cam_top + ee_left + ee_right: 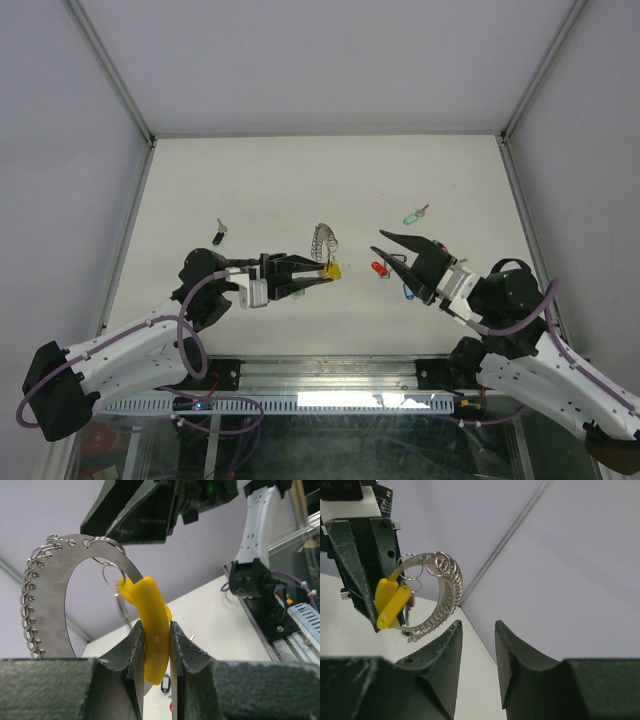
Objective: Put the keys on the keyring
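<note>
- As I judged it, the step in hand was bringing my right gripper to the silvery coiled metal keyring [35, 595].
- My left gripper [156, 630] was pinched tight on the ring's yellow plastic segment [150, 600], holding it upright above the middle of the tabletop [250, 180].
- My right gripper [477, 625] stood part-open and empty, high above the tabletop, with the red-tagged silver key [379, 269] lying right of its middle.
- Next, I reckoned, it needed to move in and close squarely on the held keyring.

Lower keyring [51, 611] arc behind left tool [155, 628]

Keyring [323, 243] upright, aloft, yellow segment lowest; green key [414, 215], red key [379, 269], blue key [408, 291], black key [219, 235] lie scattered.
</note>
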Robot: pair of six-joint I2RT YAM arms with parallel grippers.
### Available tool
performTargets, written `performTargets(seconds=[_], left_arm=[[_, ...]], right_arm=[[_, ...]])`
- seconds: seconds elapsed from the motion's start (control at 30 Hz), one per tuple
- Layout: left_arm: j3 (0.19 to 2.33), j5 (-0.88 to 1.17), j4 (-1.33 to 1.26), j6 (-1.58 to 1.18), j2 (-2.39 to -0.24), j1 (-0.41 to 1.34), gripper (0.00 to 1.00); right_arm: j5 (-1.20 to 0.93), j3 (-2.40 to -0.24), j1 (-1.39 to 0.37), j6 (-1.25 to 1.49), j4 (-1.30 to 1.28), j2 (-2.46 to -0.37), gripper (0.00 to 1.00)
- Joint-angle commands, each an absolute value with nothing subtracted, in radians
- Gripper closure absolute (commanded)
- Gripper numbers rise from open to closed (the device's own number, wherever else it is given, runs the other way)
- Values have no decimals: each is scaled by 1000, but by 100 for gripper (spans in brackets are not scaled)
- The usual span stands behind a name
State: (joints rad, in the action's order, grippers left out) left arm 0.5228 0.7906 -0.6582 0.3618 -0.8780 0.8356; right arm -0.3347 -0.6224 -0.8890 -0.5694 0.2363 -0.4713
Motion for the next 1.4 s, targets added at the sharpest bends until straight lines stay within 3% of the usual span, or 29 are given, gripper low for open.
performTargets(seconds=[0.0, 0.27, 0.73, 1.37], left_arm=[[516, 884, -840, 277, -879, 825, 100], [492, 911, -935, 194, -889, 824, 100], [508, 919, -913, 201, -895, 825, 100], [514, 911, -908, 213, -917, 824, 100]], right_arm=[[-345, -620, -904, -676, 362, -496, 66], [-321, -622, -968, -806, 429, -553, 66], [-100, -652, -1256, -1045, 490, -669, 59], [-82, -647, -1282, -1018, 619, -691, 58]])
